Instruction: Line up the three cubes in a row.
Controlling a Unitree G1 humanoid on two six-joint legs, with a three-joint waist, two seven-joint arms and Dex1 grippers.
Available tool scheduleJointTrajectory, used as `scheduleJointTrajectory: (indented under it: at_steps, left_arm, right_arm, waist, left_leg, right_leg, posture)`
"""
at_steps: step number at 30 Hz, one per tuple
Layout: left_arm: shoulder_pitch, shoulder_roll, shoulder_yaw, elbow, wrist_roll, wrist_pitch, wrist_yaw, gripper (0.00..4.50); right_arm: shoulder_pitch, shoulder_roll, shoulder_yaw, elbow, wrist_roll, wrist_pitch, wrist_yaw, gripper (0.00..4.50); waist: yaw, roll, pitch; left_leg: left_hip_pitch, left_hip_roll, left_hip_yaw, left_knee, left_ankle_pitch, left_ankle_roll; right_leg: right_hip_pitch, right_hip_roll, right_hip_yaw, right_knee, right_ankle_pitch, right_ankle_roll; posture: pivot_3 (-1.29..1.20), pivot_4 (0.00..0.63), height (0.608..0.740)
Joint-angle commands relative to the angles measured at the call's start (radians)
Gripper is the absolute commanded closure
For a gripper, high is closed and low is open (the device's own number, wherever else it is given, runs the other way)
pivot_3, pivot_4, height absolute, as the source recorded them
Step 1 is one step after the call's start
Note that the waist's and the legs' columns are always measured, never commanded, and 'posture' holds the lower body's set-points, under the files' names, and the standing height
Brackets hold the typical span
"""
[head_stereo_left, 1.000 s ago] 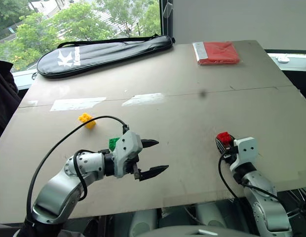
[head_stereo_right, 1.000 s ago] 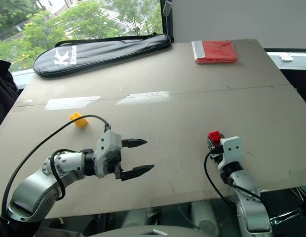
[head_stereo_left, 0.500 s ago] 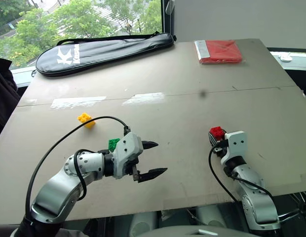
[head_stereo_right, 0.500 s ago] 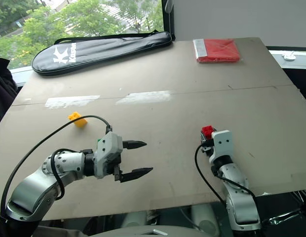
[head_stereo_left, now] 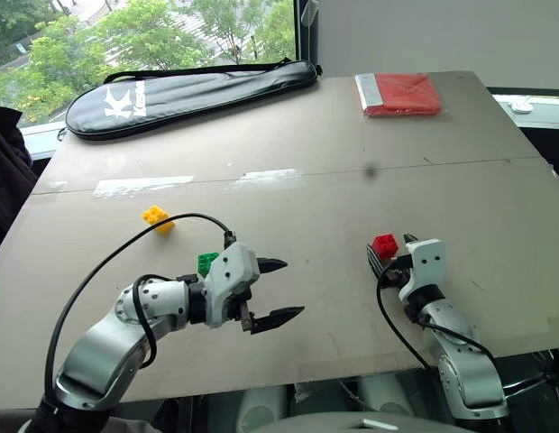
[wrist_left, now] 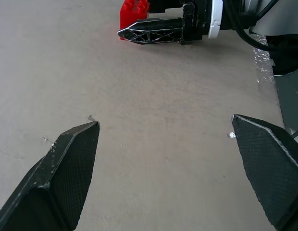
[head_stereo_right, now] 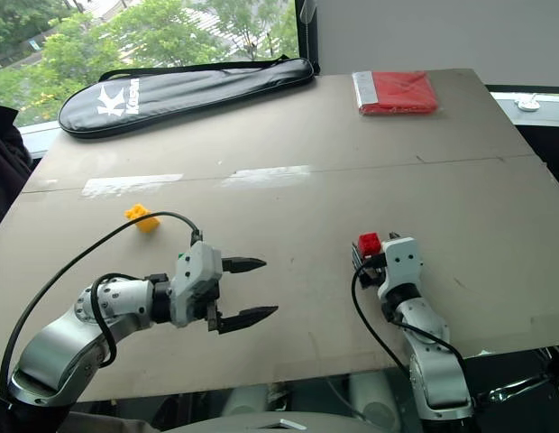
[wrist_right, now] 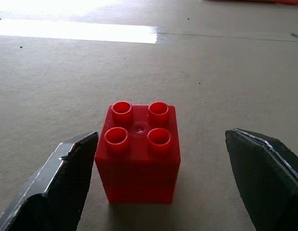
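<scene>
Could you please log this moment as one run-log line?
right gripper: open, red cube between fingers, on table | left gripper: open

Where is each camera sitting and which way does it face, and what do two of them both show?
Left and right eye views: on the head, looking forward and down over the table; both arms show, left gripper open.
Left wrist view: along its own open fingers, across the table toward the right gripper.
Right wrist view: along its open fingers, at the red cube standing between them.
Shared: both wrist views show the red cube.
</scene>
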Motion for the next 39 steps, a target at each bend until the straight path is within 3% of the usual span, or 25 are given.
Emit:
scheduleJointTrajectory:
  at_steps: [1,8,11,15,20,25,35,38,39]
  left_arm:
    - [0.084,-0.025,0.076,-0.022,-0.001,-0.074,0.011,0.00]
    - [0.287,-0.175,0.214,-0.046,0.048,-0.253,0.115,0.00]
    - [0.366,-0.286,0.270,-0.033,0.086,-0.365,0.194,0.00]
    - [0.472,-0.380,0.255,-0.024,0.181,-0.484,0.246,0.00]
    - [0.513,-0.558,0.222,0.046,0.343,-0.522,0.472,0.00]
    - [0.473,-0.611,0.165,0.078,0.469,-0.511,0.586,0.00]
    - [0.306,-0.597,0.152,0.225,0.459,-0.427,0.621,0.00]
    - [0.274,-0.634,0.148,0.239,0.442,-0.380,0.658,0.73]
    - [0.273,-0.642,0.148,0.237,0.440,-0.372,0.666,1.24]
  right_arm:
    - [0.036,-0.050,-0.029,-0.079,0.053,-0.051,0.079,0.06]
    - [0.153,-0.214,-0.074,-0.116,0.240,-0.230,0.395,0.06]
    - [0.218,-0.307,-0.103,-0.084,0.310,-0.284,0.542,0.06]
    - [0.253,-0.388,-0.130,-0.026,0.345,-0.329,0.662,0.06]
    - [0.243,-0.461,-0.137,0.035,0.404,-0.393,0.840,0.06]
    - [0.217,-0.462,-0.149,0.066,0.442,-0.414,0.892,0.06]
    - [0.211,-0.461,-0.145,0.085,0.438,-0.469,0.942,0.06]
    - [0.218,-0.463,-0.143,0.078,0.435,-0.477,0.940,0.00]
    - [0.220,-0.463,-0.144,0.077,0.434,-0.480,0.939,0.00]
  waist:
    - [-0.001,0.000,0.000]
    - [0.002,-0.002,0.000]
    - [0.004,-0.004,0.001]
    - [0.004,-0.010,0.002]
    - [0.004,-0.013,0.003]
    - [0.006,-0.015,0.003]
    - [0.006,-0.014,0.003]
    - [0.010,-0.012,0.002]
    - [0.010,-0.012,0.002]
  left_leg:
    - [0.000,0.000,0.000,0.000,0.000,0.000]
    - [0.001,0.000,0.000,0.001,0.000,0.000]
    - [0.002,0.000,0.000,0.001,0.000,0.000]
    - [0.006,0.000,0.003,0.001,0.000,0.000]
    - [0.008,0.000,0.003,0.003,0.000,0.000]
    - [0.007,-0.001,0.003,0.003,0.000,0.000]
    - [0.007,0.000,0.003,0.002,0.000,0.000]
    - [0.007,0.000,0.002,0.002,0.000,0.000]
    - [0.008,-0.001,0.002,0.002,0.000,0.000]
  right_leg:
    - [0.000,0.000,0.000,0.000,0.000,0.000]
    - [0.001,-0.002,0.000,0.000,0.000,0.000]
    - [0.003,-0.002,0.000,-0.001,0.000,0.000]
    - [0.007,-0.002,0.000,-0.001,0.000,0.000]
    - [0.008,-0.002,0.002,-0.001,0.000,0.000]
    - [0.008,0.000,-0.001,0.000,0.000,0.000]
    - [0.008,0.000,-0.001,0.000,0.000,0.000]
    - [0.009,-0.001,-0.001,0.001,0.000,0.000]
    - [0.009,-0.001,-0.001,0.001,0.000,0.000]
  posture:
    - [0.00,0.150,0.707]
    - [0.00,0.150,0.707]
    - [0.00,0.150,0.707]
    - [0.00,0.150,0.707]
    - [0.00,0.150,0.707]
    - [0.00,0.150,0.707]
    - [0.00,0.150,0.707]
    - [0.00,0.150,0.707]
    - [0.00,0.150,0.707]
